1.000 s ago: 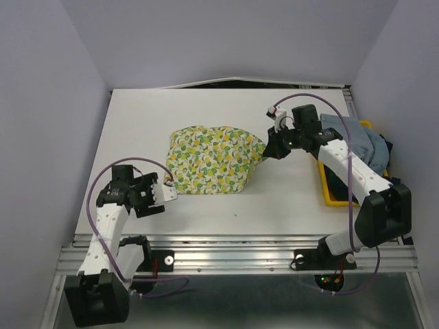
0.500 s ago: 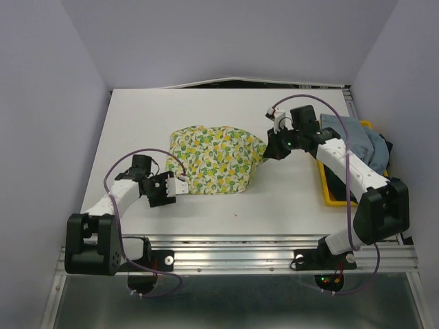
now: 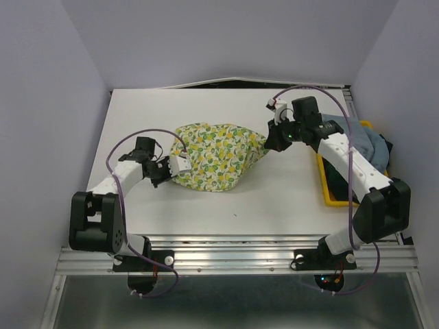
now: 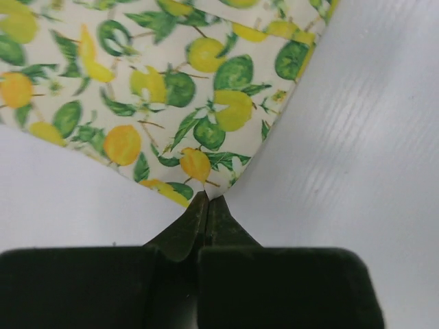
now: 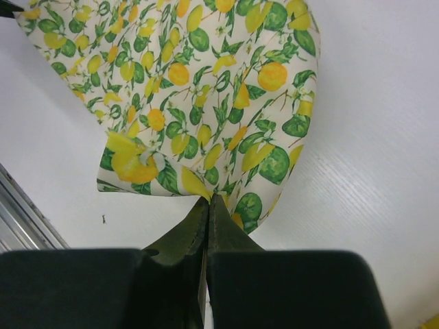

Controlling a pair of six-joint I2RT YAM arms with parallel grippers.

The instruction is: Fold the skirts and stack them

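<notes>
The lemon skirt (image 3: 212, 154) lies on the white table (image 3: 288, 199), to the left of the yellow tray (image 3: 336, 202). The left gripper (image 4: 207, 202) is pinched tight on the skirt corner far from the tray. The right gripper (image 5: 209, 202) is pinched tight on the corner nearest the tray. The blue-grey skirt (image 3: 360, 140) sits piled in the tray.

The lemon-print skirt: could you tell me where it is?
In the top view, the lemon-print skirt is mid-table, pinched at its left corner by the left hand and at its right corner by the right hand.
</notes>
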